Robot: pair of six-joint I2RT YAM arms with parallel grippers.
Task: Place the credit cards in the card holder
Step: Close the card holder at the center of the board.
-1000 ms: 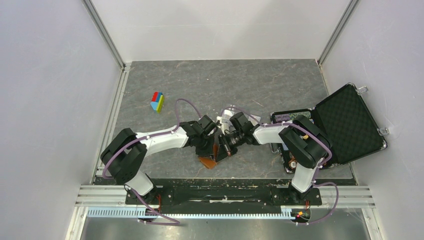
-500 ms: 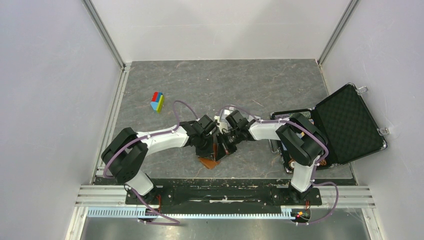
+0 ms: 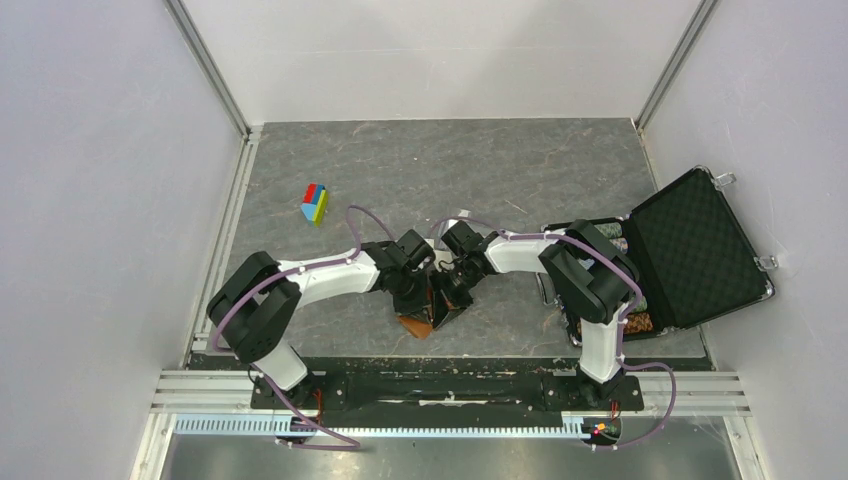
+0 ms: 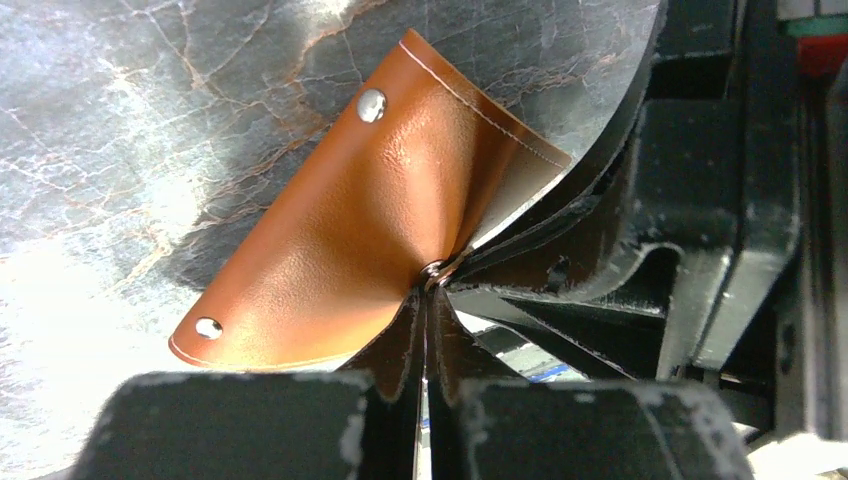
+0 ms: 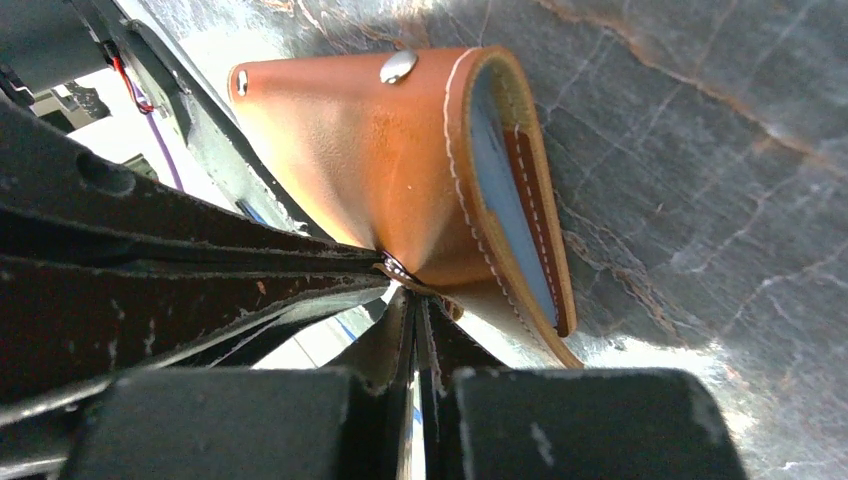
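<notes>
- Left end effector point(image 4: 425, 385) and right end effector point(image 5: 415, 395), two in all, are both clamped tight on the one card holder point(image 4: 350, 220).
- You hold it at the near centre of the worktop point(image 3: 520, 170); one pale-blue card point(image 5: 505, 190) shows inside its fold.
- Your arms reach inward, wrists nearly meeting.
- Since a second ago, your right arm has drawn in leftward.

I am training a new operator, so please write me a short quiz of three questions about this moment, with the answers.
1. True or false: the left hand and the right hand both pinch the card holder.
2. The card tucked in its fold is: A red, B light blue, C green.
3. On which side stands the black case, and is its lid up?
Key: 1 true; 2 B; 3 right side, lid up.
</notes>
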